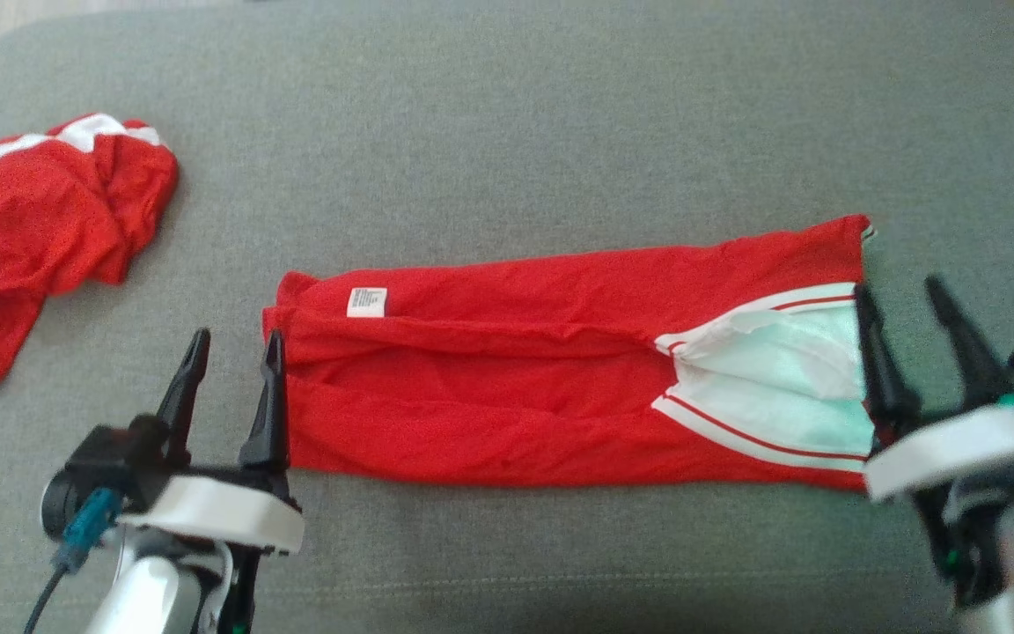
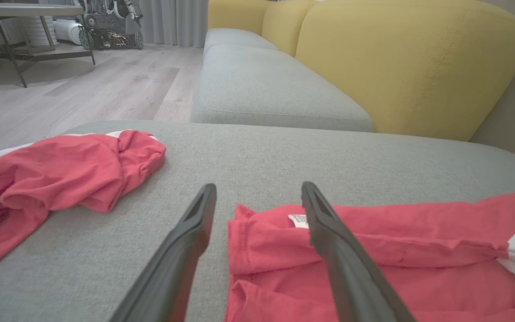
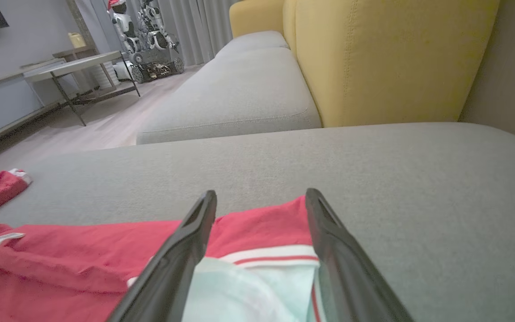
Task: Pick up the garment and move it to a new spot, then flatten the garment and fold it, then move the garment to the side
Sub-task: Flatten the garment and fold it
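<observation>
**Setting.** Living room; a grey sofa cushion (image 1: 507, 132) serves as the work surface.

**Head view.**
- Item 1: garment (image 1: 489, 405), red, lying near the middle of the cushion as a long narrow strip. Its long sides are turned in, so I judge the lengthwise fold done. A white-trimmed opening (image 1: 771, 379) with pale lining shows at its right end.
- Item 2: label (image 1: 366, 302), white, near the left end. The print is too small to read and no brand is visible.
- Item 3: second garment (image 1: 40, 229), red with a white band, crumpled and well apart at far left, probably just set aside.
- Left gripper (image 1: 238, 339): fingers apart and empty, the nearer one at the strip's left edge.
- Right gripper (image 1: 899, 289): fingers apart and empty, the nearer one at the right edge.
- With 1 gripper at each end, my guess is a setup for a crosswise fold or a 2-handed lift.

**Left wrist view.**
- Left gripper (image 2: 258, 188) is spread wide and low, with 1 finger over bare cushion and 1 over the red hem, so it straddles the edge.
- Garment (image 2: 373, 255) and label (image 2: 299, 220) are close ahead; the label text is illegible.
- The second garment (image 2: 61, 174) lies to the left.
- A yellow backrest (image 2: 409, 58) and a wood floor (image 2: 83, 94) are beyond.

**Right wrist view.**
- Right gripper (image 3: 262, 194) is also spread and clamps nothing.
- The garment's (image 3: 83, 268) striped corner lies between the fingers.
- The label (image 3: 5, 238) is far off and unreadable.
</observation>
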